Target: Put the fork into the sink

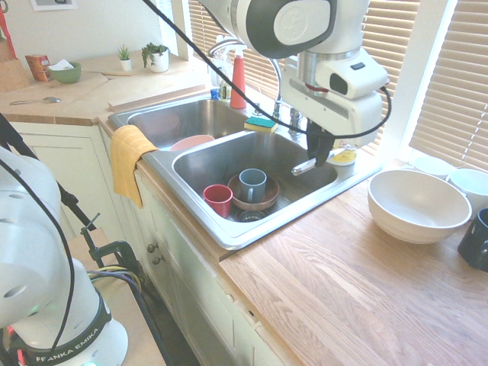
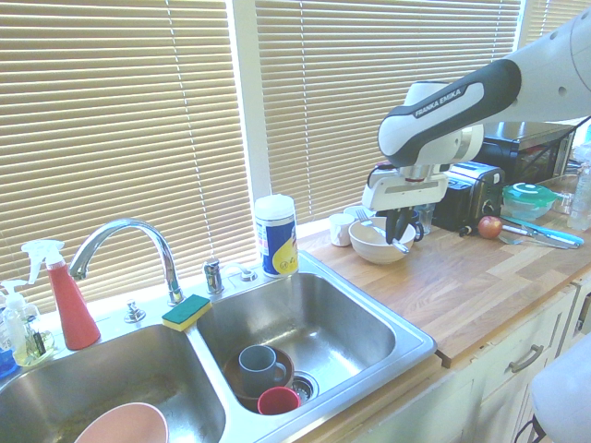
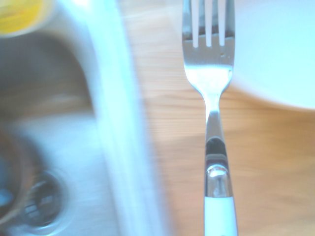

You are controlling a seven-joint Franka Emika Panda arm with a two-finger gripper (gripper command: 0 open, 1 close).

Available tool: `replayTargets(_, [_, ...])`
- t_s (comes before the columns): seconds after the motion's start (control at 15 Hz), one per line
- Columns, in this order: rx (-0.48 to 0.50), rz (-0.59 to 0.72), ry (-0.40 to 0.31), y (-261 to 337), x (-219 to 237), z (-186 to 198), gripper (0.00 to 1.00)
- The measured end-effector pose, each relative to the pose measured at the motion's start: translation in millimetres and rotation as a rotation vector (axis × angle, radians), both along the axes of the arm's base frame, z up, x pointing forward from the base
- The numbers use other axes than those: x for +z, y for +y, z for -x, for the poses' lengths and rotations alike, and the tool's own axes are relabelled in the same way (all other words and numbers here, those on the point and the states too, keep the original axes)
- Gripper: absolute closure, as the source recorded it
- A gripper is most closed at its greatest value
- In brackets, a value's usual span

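My gripper (image 1: 321, 152) is shut on the fork (image 1: 305, 165), which lies roughly level between the dark fingers. In the wrist view the fork (image 3: 211, 98) shows silver tines and neck and a white handle, hanging over the wooden counter between the sink's rim (image 3: 118, 123) and a white bowl (image 3: 275, 54). The steel double-basin sink (image 1: 229, 232) lies to the left of the gripper in the second exterior view, where the gripper (image 2: 398, 229) hovers in front of that bowl (image 2: 374, 242), just past the sink's right rim (image 2: 406, 355). The curved chrome tap (image 2: 129, 235) stands behind the divider.
The near basin holds a red cup (image 1: 219, 200) and a grey mug (image 1: 252, 184) in a brown bowl (image 1: 267, 200); the other holds a pink bowl (image 1: 192, 142). A sponge (image 1: 261, 124), yellow towel (image 1: 130, 160), wipes canister (image 2: 274, 235) and large white bowl (image 1: 418, 204) sit around.
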State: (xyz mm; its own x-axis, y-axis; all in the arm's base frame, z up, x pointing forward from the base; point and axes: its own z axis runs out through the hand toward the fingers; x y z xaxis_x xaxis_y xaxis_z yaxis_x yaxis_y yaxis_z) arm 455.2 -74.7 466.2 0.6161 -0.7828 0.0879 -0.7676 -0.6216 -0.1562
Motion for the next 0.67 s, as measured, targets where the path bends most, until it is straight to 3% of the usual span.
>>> replayTargets(0.33, [0.124, 0.025, -0.021, 110, -53, -41, 1.0])
replayTargets(0.67, [0.119, 0.044, 0.026, 155, -137, -72, 1.0])
